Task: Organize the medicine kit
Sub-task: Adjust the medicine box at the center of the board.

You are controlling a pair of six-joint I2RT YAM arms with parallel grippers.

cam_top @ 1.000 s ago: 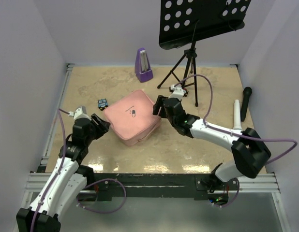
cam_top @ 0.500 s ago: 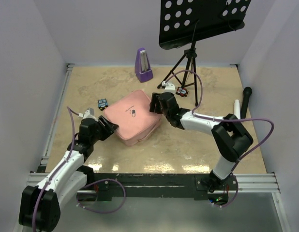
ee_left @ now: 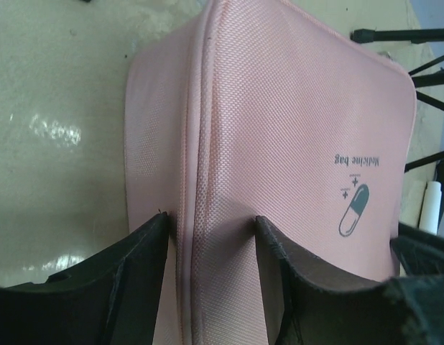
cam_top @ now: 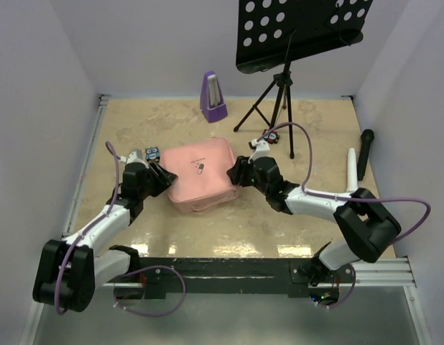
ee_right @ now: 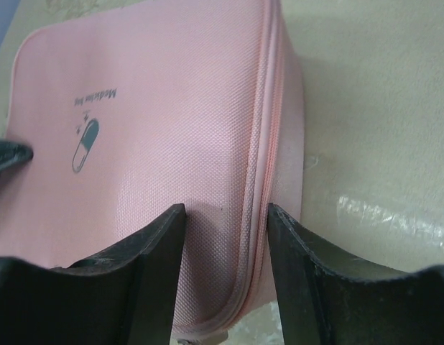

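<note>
Medicine kit (cam_top: 200,172) lies between your hands: left hand (cam_top: 160,177) straddles its left edge, right hand (cam_top: 235,173) straddles the right edge, grip unclear

The medicine kit (cam_top: 200,176) is plain pink, fine woven texture, with a teal-and-white pill logo (ee_left: 353,210) and grey lettering; metronome (cam_top: 213,97) purple; music stand (cam_top: 301,29) black, its desk patterned with round holes; table (cam_top: 150,122) mottled beige with paler glossy patches.
</note>
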